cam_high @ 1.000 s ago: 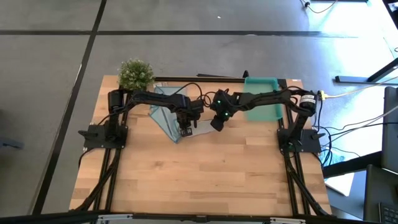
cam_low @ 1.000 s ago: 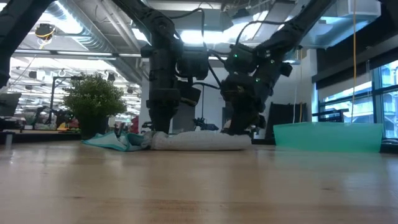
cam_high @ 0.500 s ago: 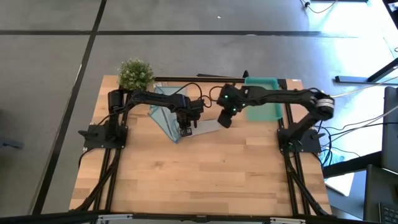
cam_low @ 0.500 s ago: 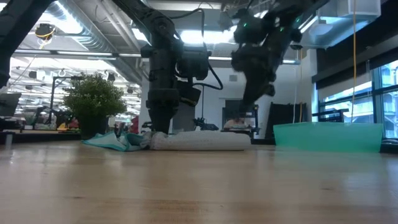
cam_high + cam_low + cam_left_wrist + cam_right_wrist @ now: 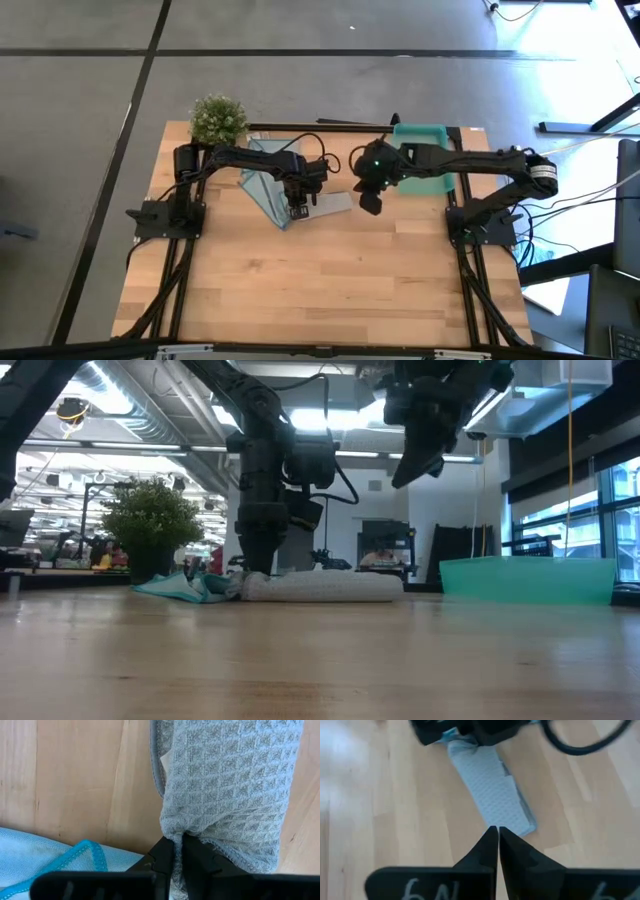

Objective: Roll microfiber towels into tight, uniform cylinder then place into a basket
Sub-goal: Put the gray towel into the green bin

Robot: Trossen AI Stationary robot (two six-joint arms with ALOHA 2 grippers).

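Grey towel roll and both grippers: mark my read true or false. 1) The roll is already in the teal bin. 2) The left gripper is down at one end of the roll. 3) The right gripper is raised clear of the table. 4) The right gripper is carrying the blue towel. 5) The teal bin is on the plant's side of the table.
1) False. The grey towel roll lies on the wooden table, outside the teal bin.
2) True. The left gripper pinches its end.
3) True. The right gripper hangs high, shut.
4) False. It is empty; the blue towel lies by the left arm.
5) False. The plant stands at the opposite side.
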